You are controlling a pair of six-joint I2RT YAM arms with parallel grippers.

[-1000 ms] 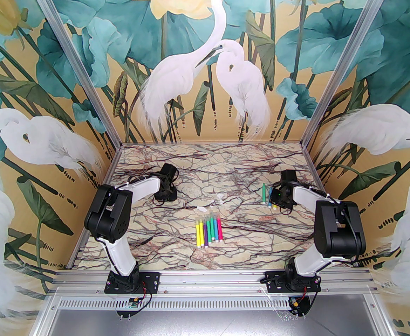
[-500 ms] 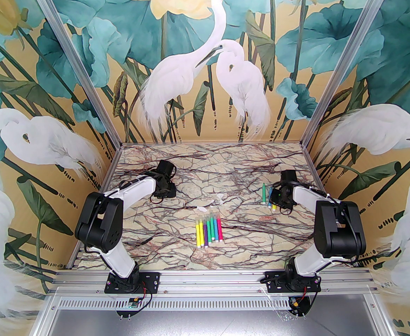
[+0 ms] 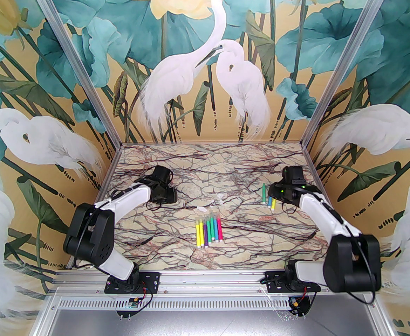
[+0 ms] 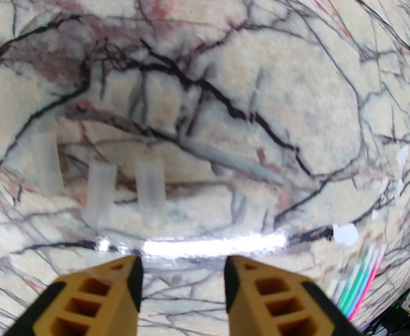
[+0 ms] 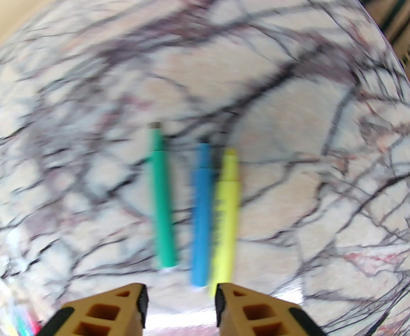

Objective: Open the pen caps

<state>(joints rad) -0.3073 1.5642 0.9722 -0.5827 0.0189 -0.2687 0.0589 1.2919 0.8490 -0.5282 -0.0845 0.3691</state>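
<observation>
Several capped pens [image 3: 209, 230] lie side by side at the table's middle, their pale caps [image 3: 210, 218] pointing away from me. The same row shows at the lower right of the left wrist view [image 4: 361, 280]. A green pen [image 5: 161, 198], a blue pen [image 5: 201, 212] and a yellow pen [image 5: 226, 212] lie uncapped just ahead of my right gripper [image 5: 180, 292], which is open and holds nothing. Three loose pen caps [image 4: 100, 187] lie in a row ahead of my left gripper [image 4: 182, 268], also open and holding nothing.
Two pale see-through pieces [image 3: 220, 198] [image 3: 201, 208] lie between the row and the grippers. My left gripper [image 3: 166, 193] hangs over the left half and my right gripper [image 3: 278, 191] near the right wall. The marble tabletop [image 3: 226, 166] is bare at the back.
Both grippers' jaws have widened. The right arm's elbow dropped toward the near edge and its gripper drew back off the blue and yellow pens. The left elbow sank leftward.
</observation>
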